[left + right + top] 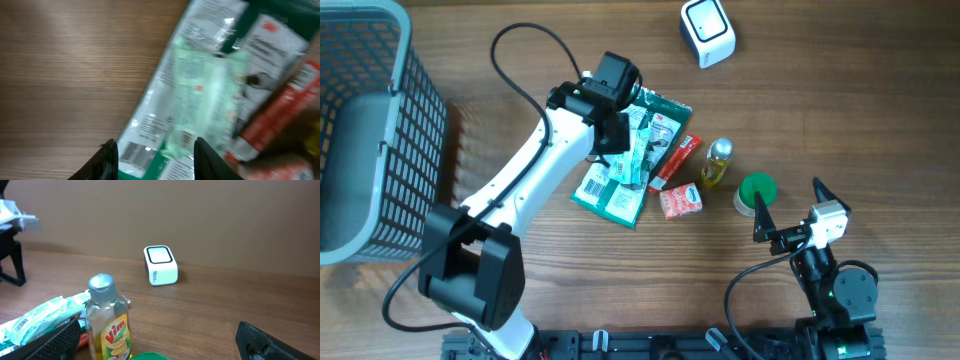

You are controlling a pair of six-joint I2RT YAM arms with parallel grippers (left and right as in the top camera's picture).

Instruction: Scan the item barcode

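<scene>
Nearest the lens, bottom edge of the left wrist view: left gripper (155,152), jaws parted, gripping nothing. Step in hand: pick-up of pale green packet (200,95), centre frame, lower end apparently between the jaws (view blurred). Next: close, lift, present barcode to scanner (707,32), upper right overhead.

table (840,120) brown wood grain | basket (380,130) grey grid mesh | scanner (707,32) white, dark-rimmed face | flat packets (615,195) green and white, black barcodes | pouch (200,100) pale translucent green | tube (676,162) red, white print | bottle (106,322) yellow, silver cap, red-lettered label | lid (756,190) green | small packet (680,201) orange-red | left arm (535,160) white, black joints
</scene>
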